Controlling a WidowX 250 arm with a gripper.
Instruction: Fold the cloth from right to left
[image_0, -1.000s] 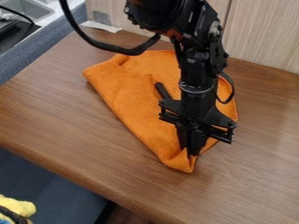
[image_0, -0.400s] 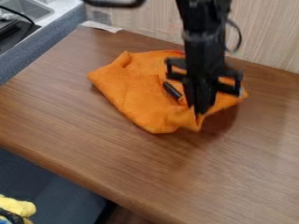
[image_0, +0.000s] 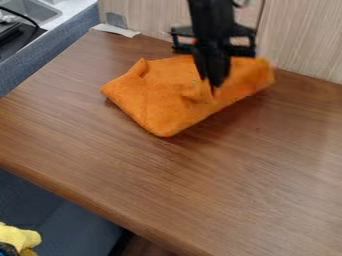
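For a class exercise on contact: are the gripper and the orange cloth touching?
Touching. The camera view shows the orange cloth bunched up at the tips of the gripper.

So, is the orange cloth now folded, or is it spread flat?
Partly folded: the orange cloth lies bunched on the brown wooden table, its right part lifted at the black gripper.

I see the orange cloth (image_0: 159, 95) on the wooden counter (image_0: 153, 185), in the upper middle of the frame. It looks soft and plain, bunched and partly folded, with a blunt corner pointing down the frame, a small peak at its upper left and its right end raised.
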